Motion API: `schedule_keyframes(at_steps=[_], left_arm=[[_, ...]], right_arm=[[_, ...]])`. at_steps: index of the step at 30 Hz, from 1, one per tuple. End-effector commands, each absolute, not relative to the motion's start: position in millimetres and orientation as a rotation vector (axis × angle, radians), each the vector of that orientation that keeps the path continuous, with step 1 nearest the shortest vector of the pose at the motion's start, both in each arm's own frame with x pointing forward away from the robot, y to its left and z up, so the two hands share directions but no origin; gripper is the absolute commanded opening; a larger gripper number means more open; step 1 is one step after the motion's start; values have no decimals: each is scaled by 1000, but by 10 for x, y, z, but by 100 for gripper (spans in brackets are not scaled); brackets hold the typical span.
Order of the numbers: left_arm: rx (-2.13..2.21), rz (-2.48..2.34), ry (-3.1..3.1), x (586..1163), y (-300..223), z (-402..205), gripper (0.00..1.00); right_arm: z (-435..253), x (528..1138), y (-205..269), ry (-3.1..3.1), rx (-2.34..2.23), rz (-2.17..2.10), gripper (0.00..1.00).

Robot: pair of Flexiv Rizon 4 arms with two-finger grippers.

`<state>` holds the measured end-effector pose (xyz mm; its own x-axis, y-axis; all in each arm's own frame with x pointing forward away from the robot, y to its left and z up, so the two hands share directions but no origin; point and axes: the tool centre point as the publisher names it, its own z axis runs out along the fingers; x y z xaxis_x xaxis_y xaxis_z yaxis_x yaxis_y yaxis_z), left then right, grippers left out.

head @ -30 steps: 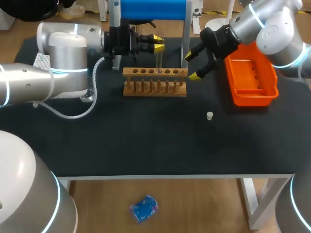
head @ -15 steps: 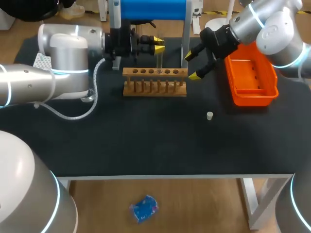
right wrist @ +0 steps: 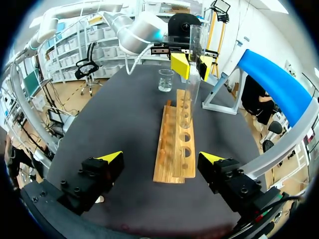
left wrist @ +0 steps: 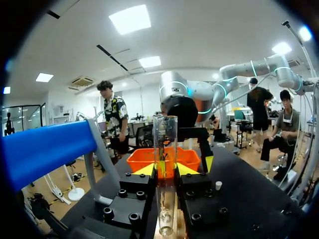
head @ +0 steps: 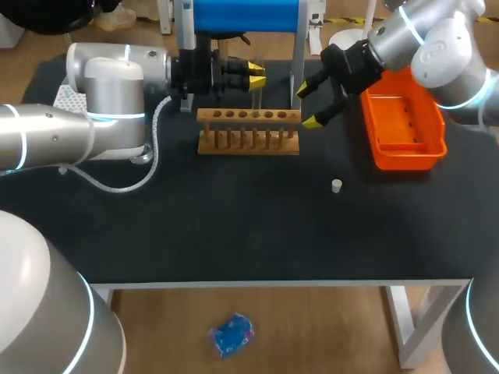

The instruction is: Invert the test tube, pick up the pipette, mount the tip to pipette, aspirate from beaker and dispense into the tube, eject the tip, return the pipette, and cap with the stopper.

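My left gripper [head: 255, 75] is shut on a clear test tube [head: 256, 95], held upright over the wooden rack [head: 248, 131]. In the left wrist view the test tube [left wrist: 165, 149] stands between the yellow fingertips [left wrist: 144, 170], mouth up and round end down. The right wrist view shows the test tube [right wrist: 191, 74] with its lower end at the top of the rack [right wrist: 175, 149]. My right gripper [head: 309, 102] hangs open just right of the rack with nothing between its fingers. A small pale stopper [head: 336, 185] lies on the black table [head: 234, 226].
An orange tray [head: 405, 144] sits at the right, behind my right arm. A glass beaker [right wrist: 166, 79] stands beyond the rack, near my left arm. The blue-topped stand [head: 245, 15] rises behind the rack. A white tip box [head: 65, 97] peeks out behind my left arm.
My left arm has shifted slightly down toward the rack with the tube in its grip. The right arm, the stopper and the rack are where they were.
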<state>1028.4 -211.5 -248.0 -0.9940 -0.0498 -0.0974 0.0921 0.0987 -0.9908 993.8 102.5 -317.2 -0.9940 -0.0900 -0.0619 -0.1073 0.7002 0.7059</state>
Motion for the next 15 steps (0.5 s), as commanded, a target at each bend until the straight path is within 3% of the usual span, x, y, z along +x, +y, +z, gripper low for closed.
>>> schedule_keyframes(at_steps=[1, 15], left_arm=[[45, -2056, 2248, 10343, -2114, -2554, 0], [16, -2068, 2265, 10357, -2089, -2670, 0]], right_arm=[[-3165, 9947, 1018, 2880, -170, 1195, 100], [-3165, 9947, 1018, 2880, -170, 1195, 100]])
